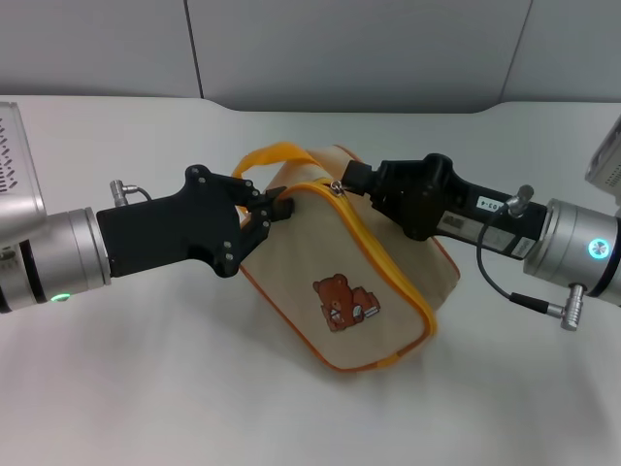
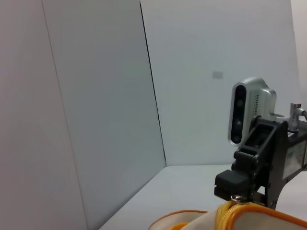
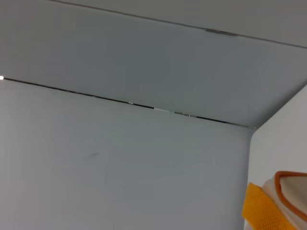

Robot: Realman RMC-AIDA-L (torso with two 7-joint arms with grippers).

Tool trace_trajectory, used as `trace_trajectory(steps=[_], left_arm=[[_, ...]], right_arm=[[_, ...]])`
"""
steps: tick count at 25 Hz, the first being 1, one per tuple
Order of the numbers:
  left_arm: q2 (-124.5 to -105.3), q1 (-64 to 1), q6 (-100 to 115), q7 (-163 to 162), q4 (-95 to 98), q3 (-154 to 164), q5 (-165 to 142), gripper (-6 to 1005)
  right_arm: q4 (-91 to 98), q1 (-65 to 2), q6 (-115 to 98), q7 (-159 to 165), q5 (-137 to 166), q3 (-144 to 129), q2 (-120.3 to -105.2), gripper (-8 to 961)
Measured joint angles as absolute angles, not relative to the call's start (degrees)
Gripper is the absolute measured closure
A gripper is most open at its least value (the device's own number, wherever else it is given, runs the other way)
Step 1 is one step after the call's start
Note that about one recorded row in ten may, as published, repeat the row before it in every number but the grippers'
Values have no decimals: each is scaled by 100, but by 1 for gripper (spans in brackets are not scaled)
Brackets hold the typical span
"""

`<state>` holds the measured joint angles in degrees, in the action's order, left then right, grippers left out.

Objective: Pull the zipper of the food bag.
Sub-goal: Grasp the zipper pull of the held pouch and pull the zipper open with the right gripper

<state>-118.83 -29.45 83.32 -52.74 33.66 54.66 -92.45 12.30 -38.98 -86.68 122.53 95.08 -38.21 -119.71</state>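
The right claw [image 1: 347, 184] is closing on the zipper [image 1: 337, 187] at frame centre, its track running toward lower right, while the left claw [image 1: 275, 209] grips the food bag [image 1: 374, 267].

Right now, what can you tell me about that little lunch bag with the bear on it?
The food bag is a boxy beige pouch that looks like canvas, edged in yellow-orange piping, with an orange strap handle and a brown bear picture on its front. It sits tilted on the white table. The left gripper pinches its upper left corner; the right gripper is at the small silver zipper on top.
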Motion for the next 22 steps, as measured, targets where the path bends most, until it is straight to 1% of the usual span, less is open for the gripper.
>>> trace_trajectory(steps=[6,22], left_arm=[[-11884,-2946,8283,-5289,3352,5458,-9236,950],[-11880,-2954,8115,-5358,3330,5446,-9228,951]], right_arm=[[1232,-3791,-8800,11716,9311,-3821,-11972,950],[1312,-3629,-8966,11203,9246,-3874,-11934,953]])
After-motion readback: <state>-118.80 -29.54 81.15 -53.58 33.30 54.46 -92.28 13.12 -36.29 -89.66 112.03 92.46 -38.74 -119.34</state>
